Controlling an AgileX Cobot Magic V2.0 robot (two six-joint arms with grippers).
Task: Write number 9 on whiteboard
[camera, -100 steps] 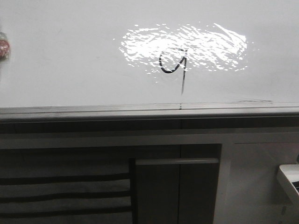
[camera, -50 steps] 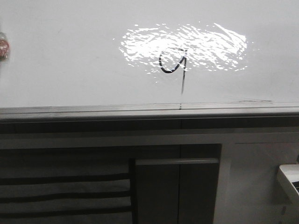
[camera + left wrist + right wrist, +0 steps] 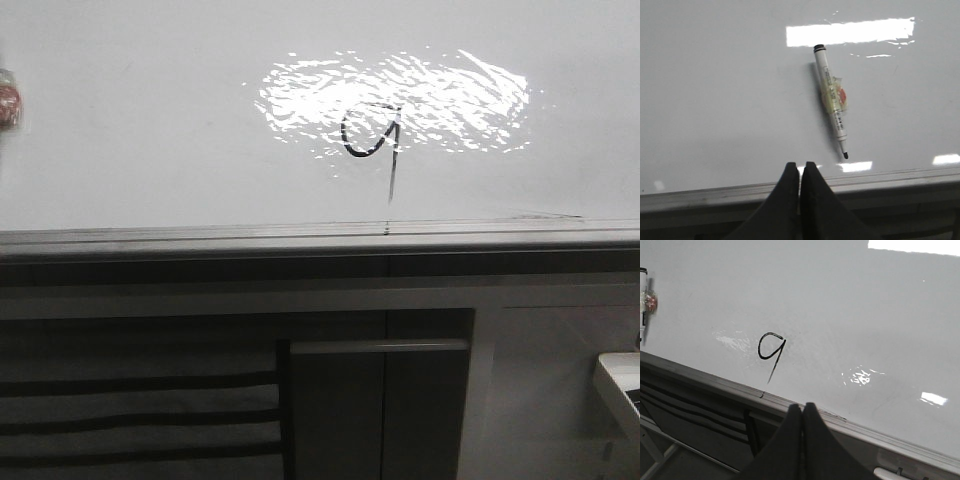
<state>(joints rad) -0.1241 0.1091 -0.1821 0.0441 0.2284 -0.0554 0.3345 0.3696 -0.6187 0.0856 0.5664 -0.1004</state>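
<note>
A black hand-drawn number 9 [image 3: 372,140] stands on the whiteboard [image 3: 150,120], inside the bright glare patch; its thin tail runs down toward the grey edge rail [image 3: 300,240]. It also shows in the right wrist view [image 3: 771,351]. A white marker pen [image 3: 831,95] with yellow tape lies flat on the board, uncapped, tip toward the rail; it also shows in the right wrist view [image 3: 645,302] and at the front view's left edge [image 3: 8,103]. My left gripper [image 3: 799,166] is shut and empty, over the rail near the pen's tip. My right gripper [image 3: 802,407] is shut and empty, over the rail, below the 9.
A dark cabinet with horizontal slats [image 3: 140,410] stands under the board's rail. A pale handle bar [image 3: 380,346] crosses its middle. A white object [image 3: 620,385] juts in at the lower right.
</note>
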